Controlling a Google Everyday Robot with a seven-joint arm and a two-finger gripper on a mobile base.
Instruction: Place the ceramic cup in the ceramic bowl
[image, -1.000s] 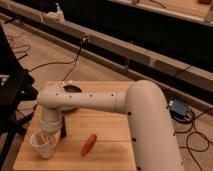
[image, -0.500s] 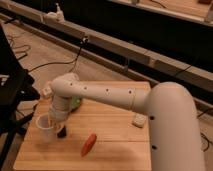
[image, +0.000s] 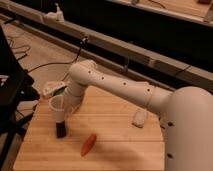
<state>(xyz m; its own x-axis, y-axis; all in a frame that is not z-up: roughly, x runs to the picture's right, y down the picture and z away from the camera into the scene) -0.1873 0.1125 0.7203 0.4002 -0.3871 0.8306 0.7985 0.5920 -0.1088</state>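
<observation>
The ceramic cup (image: 56, 106), small, white and handleless, hangs upright above the left part of the wooden table (image: 115, 145). My gripper (image: 60, 123) is shut on the cup, with a dark block on the table showing below it. The ceramic bowl (image: 59, 91), green inside, sits at the table's back left. It is mostly hidden behind my white arm (image: 115, 87) and the cup. The cup is just in front of the bowl and close to its near rim.
A red-orange elongated item (image: 89, 144) lies on the table's front middle. A white rounded lump (image: 139, 118) lies to the right. Dark furniture (image: 12, 85) stands off the table's left edge. Cables (image: 50, 62) run over the floor behind.
The cup has risen off the table in my gripper and moved back and to the right, toward the green bowl. The arm has swung with it.
</observation>
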